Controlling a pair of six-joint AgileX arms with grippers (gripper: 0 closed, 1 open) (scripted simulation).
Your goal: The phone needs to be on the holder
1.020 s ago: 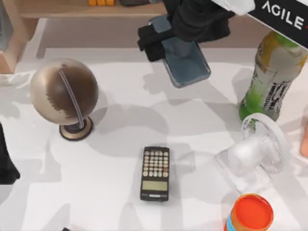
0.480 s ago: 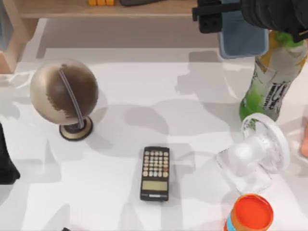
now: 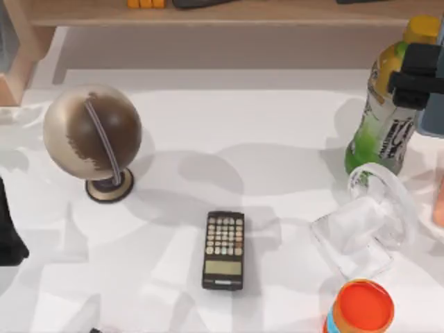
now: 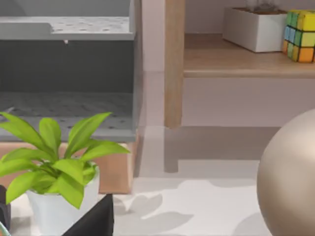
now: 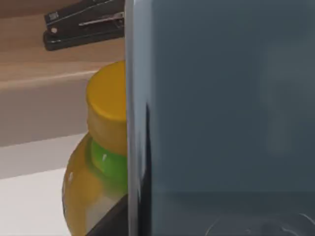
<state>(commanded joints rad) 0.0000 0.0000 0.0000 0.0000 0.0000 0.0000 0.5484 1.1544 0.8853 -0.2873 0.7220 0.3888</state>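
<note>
Since before, the right gripper (image 3: 424, 76) has carried the phone (image 3: 434, 111) rightward to the table's edge, squeezing it above the holder (image 3: 371, 220).

bottle (image 3: 383, 111) crowding holder (image 3: 368, 225) — jar (image 3: 361, 309) close beside

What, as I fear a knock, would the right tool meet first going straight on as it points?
Probably the yellow-capped green bottle, close beside the phone the right tool grips; depth is unclear.
</note>
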